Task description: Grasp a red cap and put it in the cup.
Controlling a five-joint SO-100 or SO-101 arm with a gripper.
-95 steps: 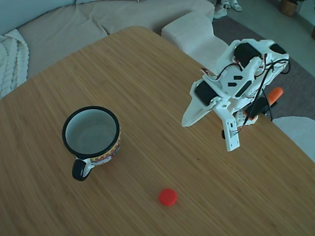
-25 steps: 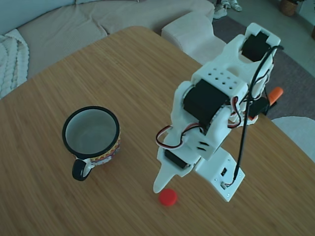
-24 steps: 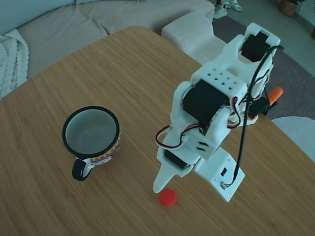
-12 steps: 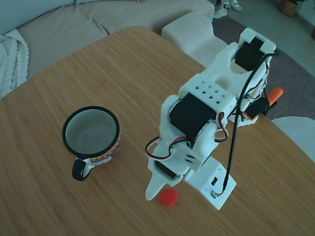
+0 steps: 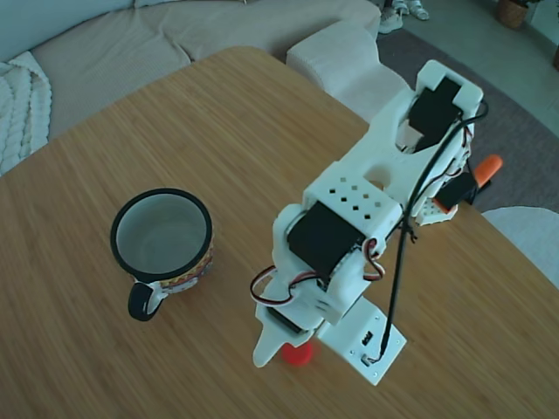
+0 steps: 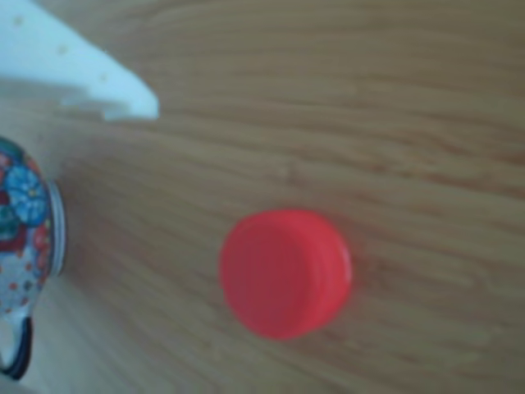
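The red cap [image 6: 285, 272] lies flat on the wooden table [image 5: 175, 122], with nothing on top of it and nothing squeezing it. In the other view it sits alone on the wood, so it is easy to reach from above. In the fixed view most of it [image 5: 298, 353] shows, and the white arm [image 5: 367, 218] hides only its upper edge. The gripper [image 5: 281, 349] points down at the cap, with one white finger [image 5: 263, 351] close to the table just to the left of the cap. The other view shows one white fingertip [image 6: 123, 94] up and to the left, apart from the cap and not touching it. The second finger is hidden, so I cannot tell how wide the gripper is. It holds nothing yet. The arm is low like this so the fingers can go on both sides of the cap and pinch it. The cup [image 5: 162, 240] stands upright to the left in the fixed view, well apart from the cap, with its mouth open and empty. That way the cap can drop straight in. Its handle [image 5: 142, 300] points toward the near edge of the table.
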